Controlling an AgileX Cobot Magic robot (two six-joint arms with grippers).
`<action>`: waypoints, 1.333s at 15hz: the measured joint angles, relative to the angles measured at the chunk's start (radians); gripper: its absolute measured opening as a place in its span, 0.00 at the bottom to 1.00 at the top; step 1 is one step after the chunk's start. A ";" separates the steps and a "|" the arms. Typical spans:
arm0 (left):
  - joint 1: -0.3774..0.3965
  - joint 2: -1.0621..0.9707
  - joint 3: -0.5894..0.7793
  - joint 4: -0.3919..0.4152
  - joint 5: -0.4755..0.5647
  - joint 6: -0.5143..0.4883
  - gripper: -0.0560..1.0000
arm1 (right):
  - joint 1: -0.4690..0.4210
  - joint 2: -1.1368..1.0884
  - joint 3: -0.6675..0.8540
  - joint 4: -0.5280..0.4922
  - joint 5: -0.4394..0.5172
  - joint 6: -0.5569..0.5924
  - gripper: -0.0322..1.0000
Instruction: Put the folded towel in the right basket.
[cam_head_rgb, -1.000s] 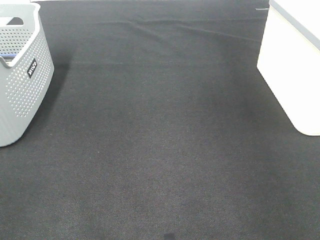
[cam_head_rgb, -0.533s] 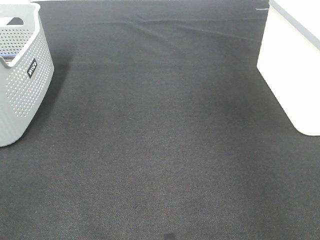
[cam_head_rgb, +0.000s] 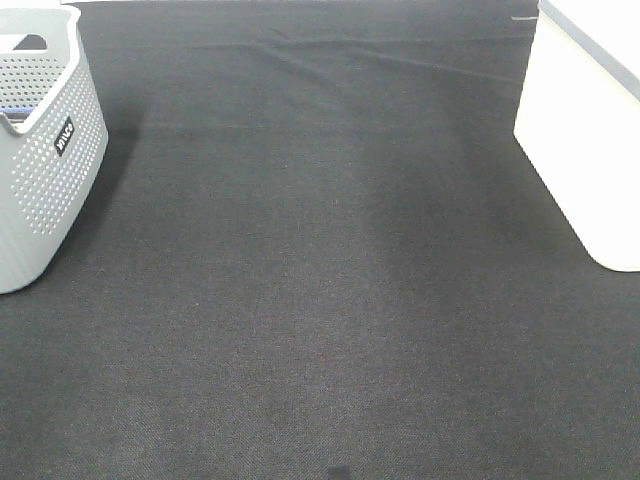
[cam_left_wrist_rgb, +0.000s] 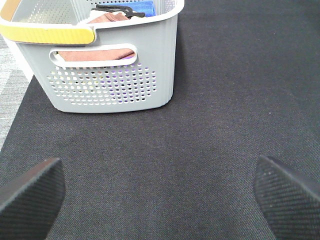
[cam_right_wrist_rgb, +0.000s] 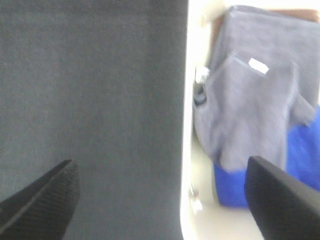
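my right gripper (cam_right_wrist_rgb: 160, 200): released, ribbed black pads (cam_right_wrist_rgb: 45, 200) apart, empty
folded towel (cam_right_wrist_rgb: 250, 110): plush lavender-grey, rumpled, inside right basket (cam_head_rgb: 580, 140)
right basket: smooth cream walls, two o'clock on woven mat (cam_head_rgb: 320, 300)

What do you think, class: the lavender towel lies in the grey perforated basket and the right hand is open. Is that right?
Not quite. The towel lies in the white basket, not the grey basket, as the right wrist view shows. The right hand is indeed open.
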 joint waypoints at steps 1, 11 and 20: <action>0.000 0.000 0.000 0.000 0.000 0.000 0.98 | 0.000 -0.056 0.069 -0.012 0.000 0.008 0.84; 0.000 0.000 0.000 0.000 0.000 0.000 0.98 | 0.000 -0.755 0.922 -0.071 -0.015 0.095 0.84; 0.000 0.000 0.000 0.000 0.000 0.000 0.98 | 0.001 -1.507 1.339 -0.111 -0.141 0.082 0.84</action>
